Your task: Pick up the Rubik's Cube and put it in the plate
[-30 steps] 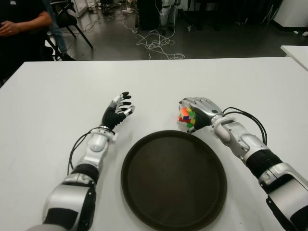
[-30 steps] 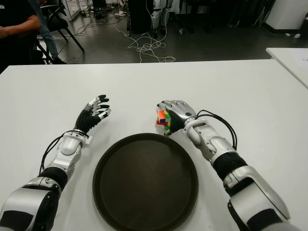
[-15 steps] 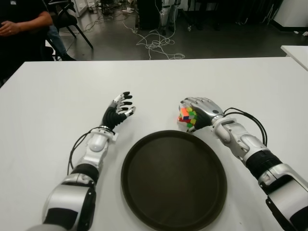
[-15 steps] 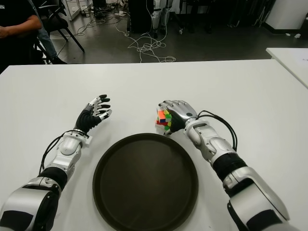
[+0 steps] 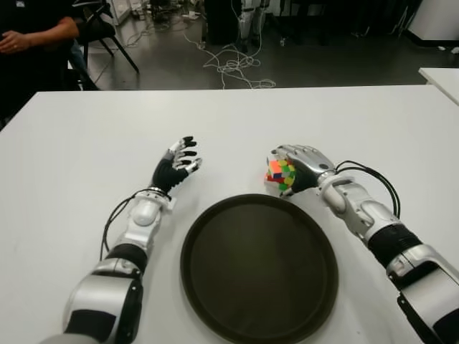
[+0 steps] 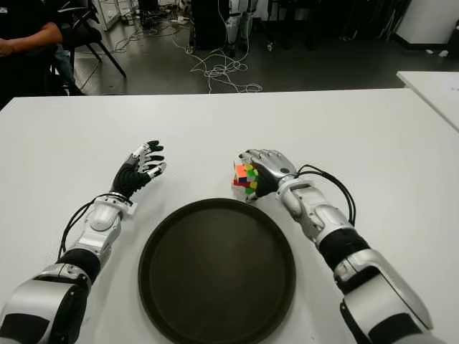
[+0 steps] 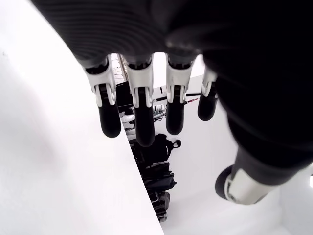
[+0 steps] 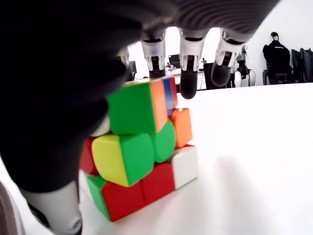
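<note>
The Rubik's Cube (image 5: 280, 174) is a scrambled cube of green, yellow, red and orange tiles. It sits just beyond the far rim of the round dark plate (image 5: 258, 276). My right hand (image 5: 289, 162) covers it from above and from the right, and in the right wrist view the fingers (image 8: 188, 63) curl over the cube (image 8: 142, 156) while the thumb presses its near side. The cube is tilted, and its lower edge is at or barely off the white table (image 5: 86, 136). My left hand (image 5: 179, 159) shows left of the plate, its fingers (image 7: 139, 117) spread and holding nothing.
A person in dark clothes (image 5: 32, 36) sits beyond the table's far left corner, next to a chair. Cables (image 5: 233, 68) lie on the floor behind the table. Another white table's corner (image 5: 441, 75) shows at the far right.
My right forearm has drifted slightly to the right with the cube still in the hand. The cube has hardly moved. The left hand stays as it was.
</note>
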